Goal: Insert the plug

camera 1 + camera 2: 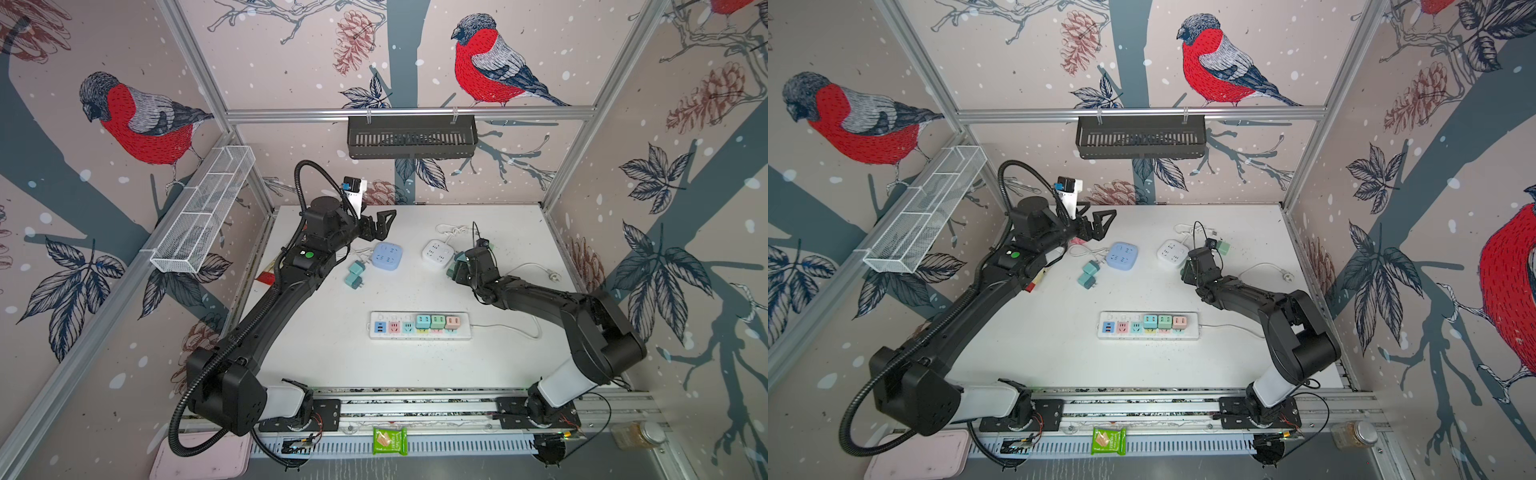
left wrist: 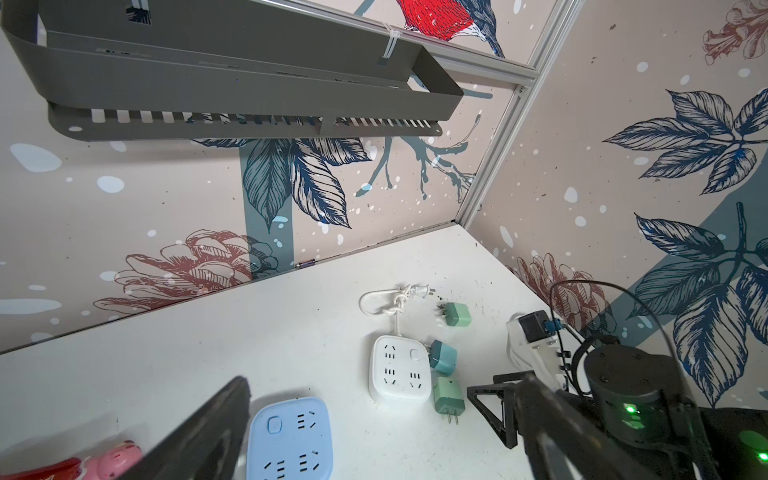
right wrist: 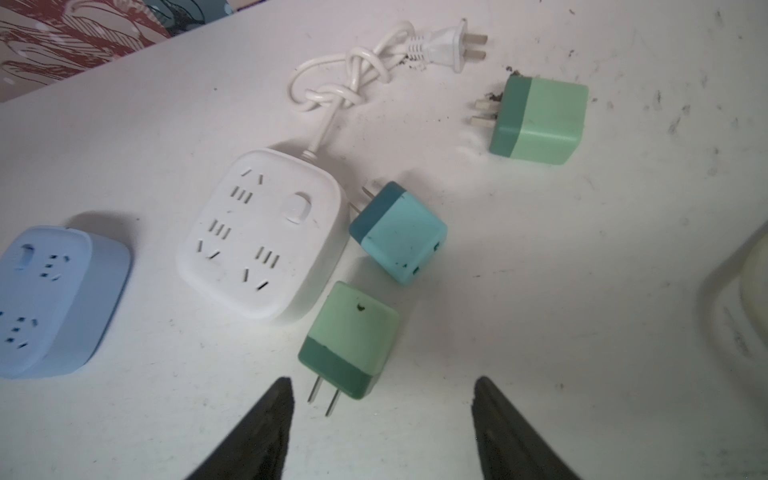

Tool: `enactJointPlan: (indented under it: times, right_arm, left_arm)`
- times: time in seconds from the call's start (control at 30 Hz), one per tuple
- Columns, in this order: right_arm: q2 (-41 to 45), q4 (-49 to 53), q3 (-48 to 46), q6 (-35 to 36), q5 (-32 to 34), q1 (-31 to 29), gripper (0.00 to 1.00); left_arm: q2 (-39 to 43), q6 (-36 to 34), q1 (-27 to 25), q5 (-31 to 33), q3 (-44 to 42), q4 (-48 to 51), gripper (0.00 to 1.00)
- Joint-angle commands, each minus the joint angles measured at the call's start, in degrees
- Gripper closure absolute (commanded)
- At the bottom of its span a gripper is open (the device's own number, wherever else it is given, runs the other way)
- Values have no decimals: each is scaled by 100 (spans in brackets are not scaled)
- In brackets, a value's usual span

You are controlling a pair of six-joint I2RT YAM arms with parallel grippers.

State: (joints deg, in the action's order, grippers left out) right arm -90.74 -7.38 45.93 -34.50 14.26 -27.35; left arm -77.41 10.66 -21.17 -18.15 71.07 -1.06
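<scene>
A green two-pin plug (image 3: 351,340) lies flat on the white table (image 3: 540,291), its pins pointing between the fingertips of my right gripper (image 3: 383,381). That gripper is open and holds nothing. A teal plug (image 3: 399,232) lies against the white socket cube (image 3: 262,237), and another green plug (image 3: 540,122) lies further off. In both top views my right gripper (image 1: 455,266) hovers just right of the white cube (image 1: 437,252). My left gripper (image 2: 374,432) stands open and empty over the blue socket cube (image 2: 291,440).
A long white power strip (image 1: 419,326) with three coloured plugs in it lies at the table's middle front. Two teal plugs (image 1: 354,276) rest left of the blue cube (image 1: 386,257). A black shelf (image 1: 411,137) hangs on the back wall, a wire basket (image 1: 203,212) on the left wall.
</scene>
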Motion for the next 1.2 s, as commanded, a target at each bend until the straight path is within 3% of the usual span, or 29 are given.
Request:
enactJointPlan:
  times: [0.0, 0.33, 0.6, 0.97, 1.17]
  right_arm:
    - [50, -42, 27, -85, 60, -73, 21]
    - [-1243, 536, 997, 40, 480, -217, 13]
    - [-1644, 655, 1137, 49, 742, -191, 12]
    - [-1642, 519, 900, 128, 832, -184, 30]
    - [-1889, 527, 1005, 207, 765, -191, 32]
  left_arm:
    - [-27, 18, 16, -56, 8, -230, 1]
    - [-11, 10, 16, -39, 7, -217, 1]
    - [-47, 7, 14, -67, 43, -184, 1]
    - [-64, 16, 16, -74, 32, -188, 1]
    - [-80, 24, 16, -58, 25, -185, 1]
